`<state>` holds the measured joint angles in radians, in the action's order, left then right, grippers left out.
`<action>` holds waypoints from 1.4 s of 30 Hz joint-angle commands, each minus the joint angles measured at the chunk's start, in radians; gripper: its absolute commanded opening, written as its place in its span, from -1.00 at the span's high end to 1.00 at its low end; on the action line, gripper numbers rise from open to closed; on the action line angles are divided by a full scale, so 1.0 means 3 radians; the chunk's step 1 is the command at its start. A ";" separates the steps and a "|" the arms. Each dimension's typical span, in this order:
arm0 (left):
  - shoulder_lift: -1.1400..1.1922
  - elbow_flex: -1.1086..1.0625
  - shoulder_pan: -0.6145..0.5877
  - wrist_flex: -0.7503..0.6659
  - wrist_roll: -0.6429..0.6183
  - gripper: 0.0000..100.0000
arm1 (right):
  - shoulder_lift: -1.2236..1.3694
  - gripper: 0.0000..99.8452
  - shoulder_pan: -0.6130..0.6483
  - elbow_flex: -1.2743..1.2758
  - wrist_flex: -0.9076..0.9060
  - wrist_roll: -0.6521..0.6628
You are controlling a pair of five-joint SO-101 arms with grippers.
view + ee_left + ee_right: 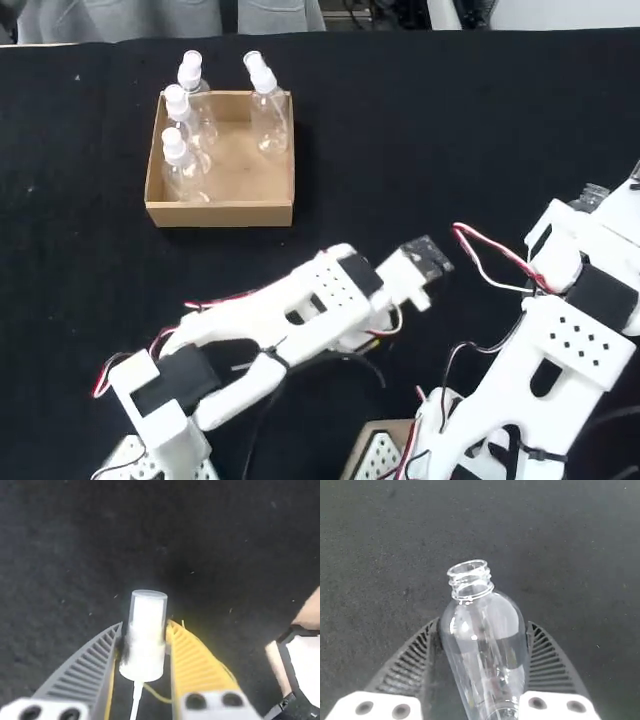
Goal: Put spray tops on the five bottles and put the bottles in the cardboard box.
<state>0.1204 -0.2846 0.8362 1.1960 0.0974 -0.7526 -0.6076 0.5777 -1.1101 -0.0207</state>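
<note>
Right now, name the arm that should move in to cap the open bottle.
Left, probably. The left fingers clamp the spray top, which is ready to carry over. The right fingers grip the uncapped bottle, neck open, and can simply hold it steady.

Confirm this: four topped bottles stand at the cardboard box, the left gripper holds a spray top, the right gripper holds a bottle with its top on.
Wrong on the last point: the bottle in the right gripper has no top; the right wrist view shows its threaded neck open. The left gripper holds a spray top, and four topped bottles stand at the cardboard box.
</note>
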 commanded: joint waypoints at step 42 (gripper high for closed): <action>0.0614 0.0504 -0.0253 0.0455 0.0010 0.76 | -0.0115 0.75 -0.0061 -0.0110 0.0082 0.0005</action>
<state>0.2816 -0.2186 0.7733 1.3449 0.0974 -0.7526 -0.6076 0.5777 -1.1101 -0.0207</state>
